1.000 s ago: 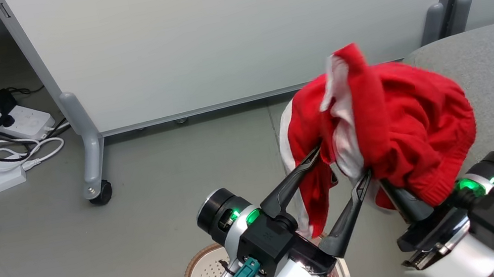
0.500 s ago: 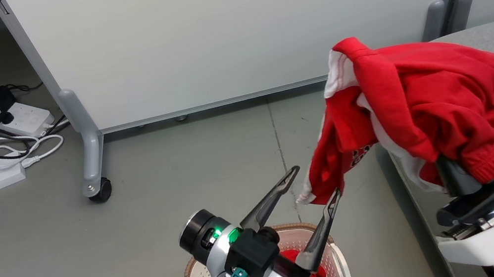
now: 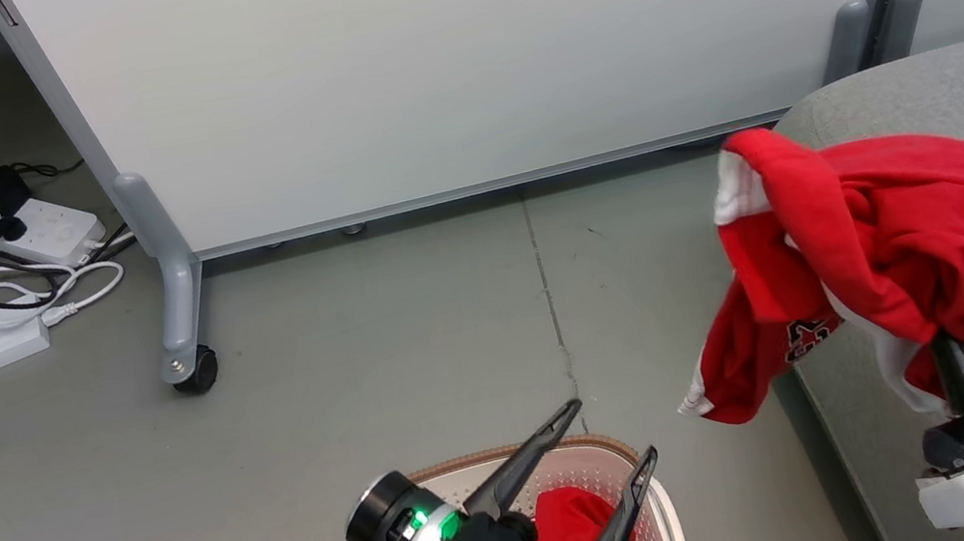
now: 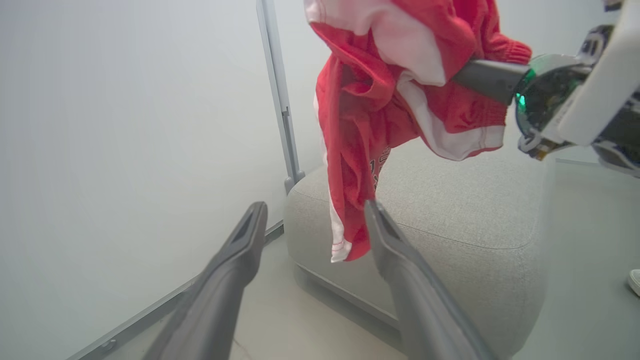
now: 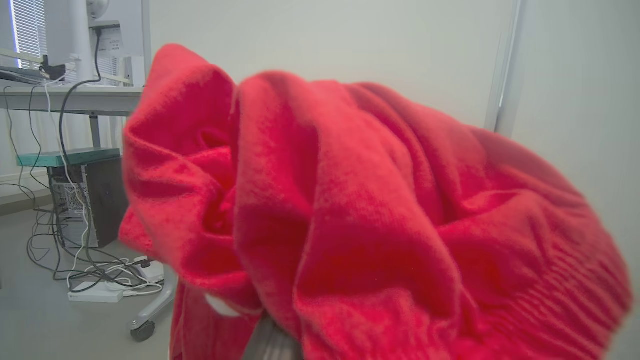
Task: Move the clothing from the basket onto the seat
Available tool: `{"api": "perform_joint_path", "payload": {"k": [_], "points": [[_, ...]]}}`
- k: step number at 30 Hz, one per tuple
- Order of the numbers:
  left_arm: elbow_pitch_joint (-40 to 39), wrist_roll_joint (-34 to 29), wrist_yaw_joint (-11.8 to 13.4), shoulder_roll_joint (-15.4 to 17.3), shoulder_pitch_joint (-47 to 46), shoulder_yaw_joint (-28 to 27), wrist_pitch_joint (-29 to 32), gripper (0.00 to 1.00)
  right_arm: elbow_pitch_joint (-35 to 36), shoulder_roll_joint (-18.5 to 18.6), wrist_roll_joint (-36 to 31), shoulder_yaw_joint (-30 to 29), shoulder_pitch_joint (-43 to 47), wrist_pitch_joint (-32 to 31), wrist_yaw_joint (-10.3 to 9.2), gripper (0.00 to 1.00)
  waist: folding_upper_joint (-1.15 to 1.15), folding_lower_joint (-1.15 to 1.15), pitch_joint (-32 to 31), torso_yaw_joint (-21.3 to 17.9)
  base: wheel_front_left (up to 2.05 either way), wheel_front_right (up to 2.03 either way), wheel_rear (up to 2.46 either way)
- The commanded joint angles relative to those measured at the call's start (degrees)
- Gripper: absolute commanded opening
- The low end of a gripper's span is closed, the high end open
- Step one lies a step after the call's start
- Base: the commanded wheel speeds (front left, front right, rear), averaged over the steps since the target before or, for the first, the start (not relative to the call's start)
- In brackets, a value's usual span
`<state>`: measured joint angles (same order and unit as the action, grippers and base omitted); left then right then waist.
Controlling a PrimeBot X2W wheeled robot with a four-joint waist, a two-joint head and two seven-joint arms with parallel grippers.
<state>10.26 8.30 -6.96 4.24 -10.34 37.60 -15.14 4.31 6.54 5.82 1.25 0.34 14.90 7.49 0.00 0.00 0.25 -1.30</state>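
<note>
right gripper at 4 o'clock has clothing draped over its fingers; grip can't be told. the hem hangs past the seat edge and may slide to the floor on release. left gripper is wide open and empty over basket at 6.

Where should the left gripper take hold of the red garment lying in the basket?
Probably pinch the raised fold in the middle of the garment, coming from straight above. The basket walls close off its sides, and the open left gripper hangs over it.
</note>
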Motion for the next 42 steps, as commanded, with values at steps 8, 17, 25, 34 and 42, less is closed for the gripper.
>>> {"api": "perform_joint_path", "payload": {"k": [8,17,25,34,42], "points": [[1.38,-0.68,-0.49,1.27,2.88,0.69,-0.01,1.0,-2.52,-1.34,0.61,-2.28,2.24,0.32,0.01,0.0,0.0,0.0,0.09,-0.51,0.0,0.0,0.0],[3.0,0.81,-0.51,2.02,3.94,3.38,-0.01,1.0,-4.02,-0.34,1.0,-2.24,3.46,0.32,0.01,0.0,0.0,0.0,0.16,-0.67,0.0,0.0,0.0],[2.2,0.91,-0.52,1.26,4.08,2.28,-0.01,1.0,-3.57,-0.98,1.1,-3.11,3.78,0.32,0.01,0.0,0.0,0.0,0.08,-1.98,0.0,0.0,0.0],[1.99,0.36,-0.51,0.91,3.42,1.95,-0.01,1.0,-3.22,-0.97,0.86,-3.49,2.58,0.32,0.01,0.0,0.0,0.0,0.92,-7.91,0.0,0.0,0.0],[1.58,-0.09,-0.52,1.0,2.3,1.18,-0.01,1.0,-2.78,-1.19,0.97,-3.3,1.74,0.32,0.01,0.0,0.0,0.0,2.68,-15.31,0.0,0.0,0.0]]}}
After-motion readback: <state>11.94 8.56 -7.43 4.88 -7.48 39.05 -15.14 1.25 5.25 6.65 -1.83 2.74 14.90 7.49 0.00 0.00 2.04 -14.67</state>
